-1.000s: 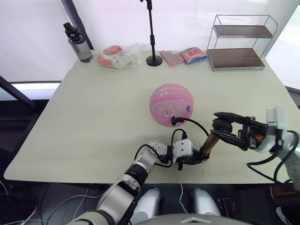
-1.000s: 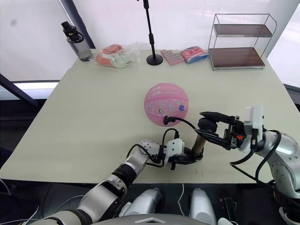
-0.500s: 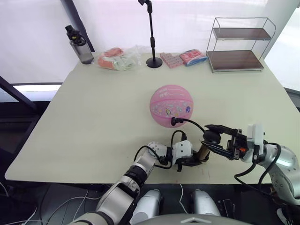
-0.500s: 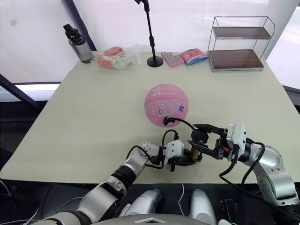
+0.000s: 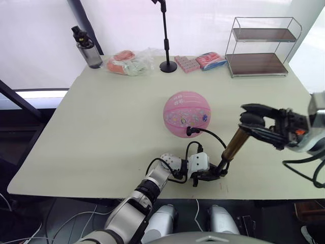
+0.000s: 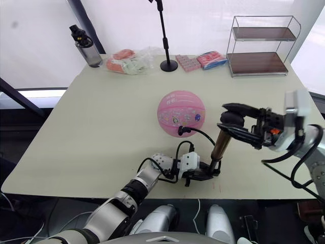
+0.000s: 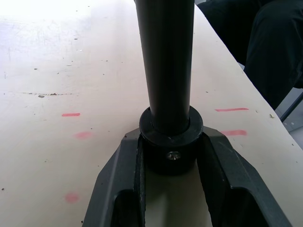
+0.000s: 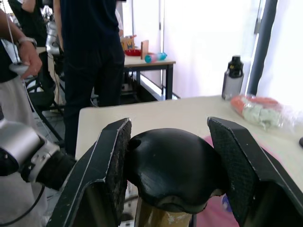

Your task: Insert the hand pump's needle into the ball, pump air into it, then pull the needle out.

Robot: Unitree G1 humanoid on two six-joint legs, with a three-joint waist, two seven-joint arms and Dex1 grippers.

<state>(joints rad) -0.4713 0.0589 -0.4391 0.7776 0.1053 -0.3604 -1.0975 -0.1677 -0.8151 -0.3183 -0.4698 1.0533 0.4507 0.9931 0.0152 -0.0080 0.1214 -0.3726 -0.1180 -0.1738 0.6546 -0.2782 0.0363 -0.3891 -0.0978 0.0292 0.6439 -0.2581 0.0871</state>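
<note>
Right end effector [image 5: 252,120] grips the black handle at the top of the hand pump [image 5: 232,145], one black finger on each side of the knob. In the left eye view the pump leans, its bronze barrel rising to the right from its black base cap at the near edge of the table [image 5: 101,127]. Left end effector [image 5: 216,173] is clamped on that base cap, low on the table. A thin black hose [image 5: 210,134] arcs from the pump's foot up to the ball [image 5: 186,114], and the black fitting at its end sits against the near right face of the ball; the needle itself is too small to make out. The ball rests near the table's middle, just beyond the pump. At the far edge stand a water bottle [image 5: 87,48] on the left, a clear bag of packets [image 5: 129,62], a black stand pole [image 5: 166,38], pink packets [image 5: 203,61] and a two-tier wire shelf [image 5: 261,46] on the right.

In the left wrist view both fingers [image 7: 123,175] press the sides of the round black base cap, with the dark barrel rising from it over the pale table, which bears small red marks [image 7: 71,114].

In the right wrist view the two padded fingers [image 8: 113,165] bracket the rounded black handle [image 8: 173,168]; bronze shows just under it. Beyond lie the table's far corner with the bottle, and people standing by another table.
</note>
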